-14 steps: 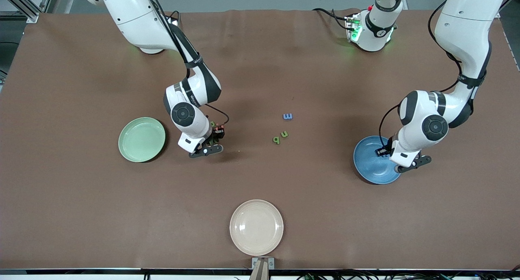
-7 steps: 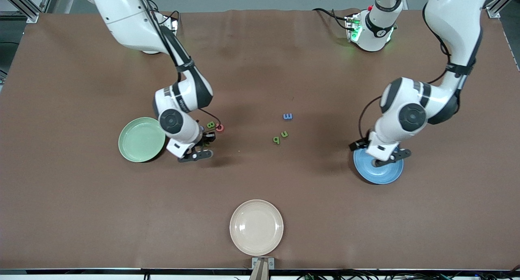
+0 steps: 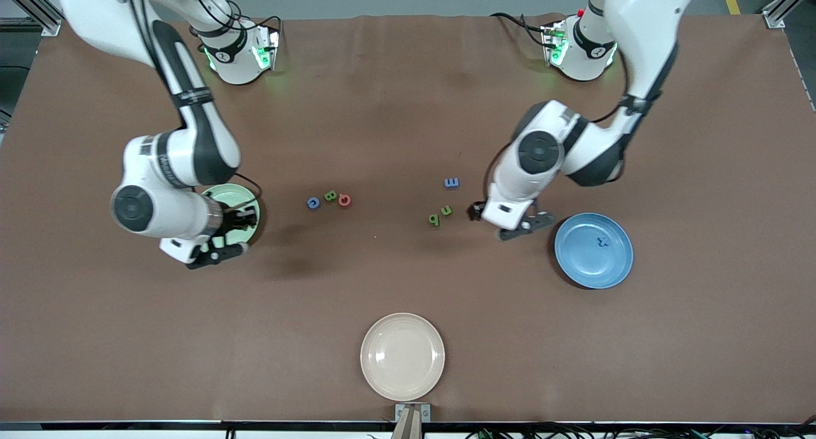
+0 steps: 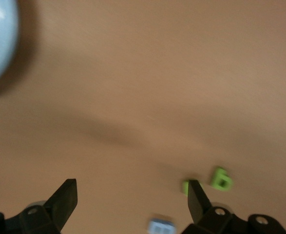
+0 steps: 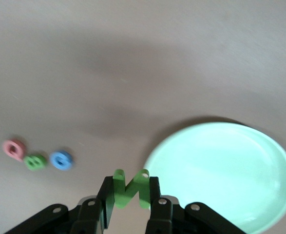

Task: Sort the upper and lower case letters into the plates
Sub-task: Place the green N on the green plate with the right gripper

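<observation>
Plates on the brown table, cream one nearest the front camera.
Farther off, the smooth blue plate holds a small dark letter (shape too small to read). The left gripper, jaws spread and empty, hangs over the table near two green letters. The right gripper pinches a green letter at the mint plate edge, which the arm partly hides in the front view. Blue, green and red letters lie farther off.
</observation>
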`<state>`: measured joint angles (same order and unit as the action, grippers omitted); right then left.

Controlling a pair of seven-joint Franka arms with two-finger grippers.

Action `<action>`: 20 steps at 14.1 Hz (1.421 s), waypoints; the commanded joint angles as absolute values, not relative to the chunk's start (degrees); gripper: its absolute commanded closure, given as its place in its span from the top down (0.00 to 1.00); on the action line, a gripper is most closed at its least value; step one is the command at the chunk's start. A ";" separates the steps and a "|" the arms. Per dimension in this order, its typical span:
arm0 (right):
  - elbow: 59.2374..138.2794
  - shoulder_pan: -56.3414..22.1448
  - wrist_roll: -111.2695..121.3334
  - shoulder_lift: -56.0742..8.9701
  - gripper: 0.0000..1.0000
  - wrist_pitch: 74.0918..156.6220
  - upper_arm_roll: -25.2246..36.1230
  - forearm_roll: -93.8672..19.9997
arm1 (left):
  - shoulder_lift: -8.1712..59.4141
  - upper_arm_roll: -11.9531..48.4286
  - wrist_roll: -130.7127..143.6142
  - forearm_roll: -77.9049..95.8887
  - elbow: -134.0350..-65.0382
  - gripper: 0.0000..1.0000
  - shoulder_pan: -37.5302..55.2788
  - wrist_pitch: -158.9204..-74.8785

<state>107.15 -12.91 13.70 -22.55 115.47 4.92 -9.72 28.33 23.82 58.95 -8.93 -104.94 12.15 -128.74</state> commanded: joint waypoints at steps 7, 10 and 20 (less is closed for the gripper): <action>127.61 -0.36 31.99 -18.46 0.00 133.15 3.87 -8.88 | 41.31 22.50 66.45 -17.74 -97.46 0.99 20.21 -131.74; 128.06 -0.35 31.99 -18.54 0.00 132.98 3.78 -8.96 | 41.66 22.50 66.45 -19.07 -98.26 0.90 19.95 -133.76; 126.57 -0.79 30.33 -19.16 1.00 130.27 3.60 -9.66 | 41.66 22.59 66.45 -19.07 -101.42 0.70 19.77 -135.26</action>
